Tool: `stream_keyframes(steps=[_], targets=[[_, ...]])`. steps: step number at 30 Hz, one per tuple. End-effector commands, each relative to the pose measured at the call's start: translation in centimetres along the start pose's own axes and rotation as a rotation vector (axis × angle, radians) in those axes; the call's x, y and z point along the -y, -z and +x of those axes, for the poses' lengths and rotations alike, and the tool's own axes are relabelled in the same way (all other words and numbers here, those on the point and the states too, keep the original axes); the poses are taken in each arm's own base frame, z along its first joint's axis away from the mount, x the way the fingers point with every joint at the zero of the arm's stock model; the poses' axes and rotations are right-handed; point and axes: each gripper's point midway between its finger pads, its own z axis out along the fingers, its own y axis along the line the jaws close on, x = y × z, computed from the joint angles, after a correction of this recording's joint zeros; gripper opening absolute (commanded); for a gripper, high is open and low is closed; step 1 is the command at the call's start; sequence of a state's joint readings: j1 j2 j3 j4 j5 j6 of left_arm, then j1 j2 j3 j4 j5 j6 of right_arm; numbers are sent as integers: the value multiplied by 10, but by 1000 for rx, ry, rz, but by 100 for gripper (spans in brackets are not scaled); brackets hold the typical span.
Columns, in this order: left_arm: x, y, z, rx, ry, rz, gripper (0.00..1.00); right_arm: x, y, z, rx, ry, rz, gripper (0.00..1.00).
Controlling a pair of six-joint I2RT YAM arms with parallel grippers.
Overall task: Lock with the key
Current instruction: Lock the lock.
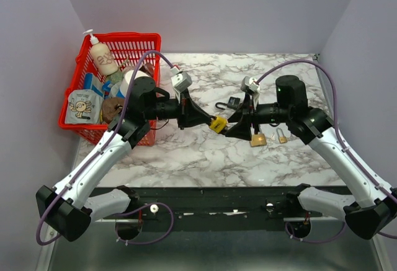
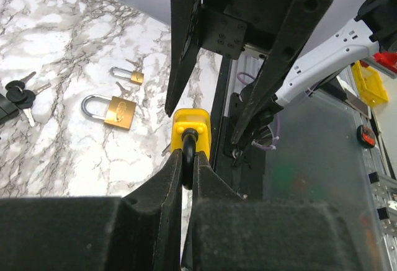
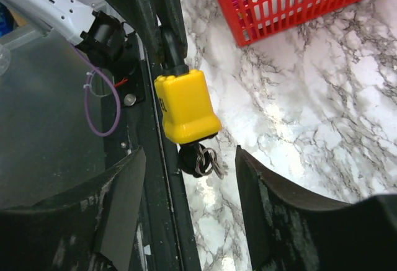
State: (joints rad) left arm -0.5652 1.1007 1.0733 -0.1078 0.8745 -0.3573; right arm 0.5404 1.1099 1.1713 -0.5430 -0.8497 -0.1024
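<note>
So the yellow padlock [image 2: 191,127] is up in the air over the near edge of the surface [image 1: 205,153], right between the two arms. It has a chunky, rounded plastic-looking body and a black shackle. The left end effector [image 2: 189,156] is clenched tight on that shackle. The lock's long axis runs straight from one end effector to the other, shackle end toward the left arm and keyhole end toward the right arm. A key [image 3: 192,159] with a black head and a metal ring sticks out of the keyhole end. The right end effector [image 3: 186,168] is released, with its fingers spread either side of the key and not touching it.

The surface is white marble-pattern with grey veins. A brass padlock [image 1: 258,139], a smaller brass padlock [image 1: 282,136] and a bunch of keys [image 1: 231,103] lie on it. The red plastic mesh basket [image 1: 139,38] at far left holds a pump bottle [image 1: 102,57], a printed pouch [image 1: 84,106] and other odds and ends I can't make out.
</note>
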Motion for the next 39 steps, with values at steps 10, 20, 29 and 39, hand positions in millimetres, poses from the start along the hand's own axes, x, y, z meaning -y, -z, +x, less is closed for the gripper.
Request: stream_keyframes(steps=[10, 20, 29, 39], targets=[[39, 13, -33, 93, 34, 151, 0, -4, 13, -17, 80, 140, 30, 61], [42, 12, -35, 104, 46, 171, 0, -37, 15, -25, 119, 166, -154, 39], [39, 13, -37, 121, 50, 161, 0, -39, 11, -15, 75, 117, -198, 16], [23, 22, -49, 152, 31, 103, 0, -37, 11, -1, 37, 44, -171, 1]])
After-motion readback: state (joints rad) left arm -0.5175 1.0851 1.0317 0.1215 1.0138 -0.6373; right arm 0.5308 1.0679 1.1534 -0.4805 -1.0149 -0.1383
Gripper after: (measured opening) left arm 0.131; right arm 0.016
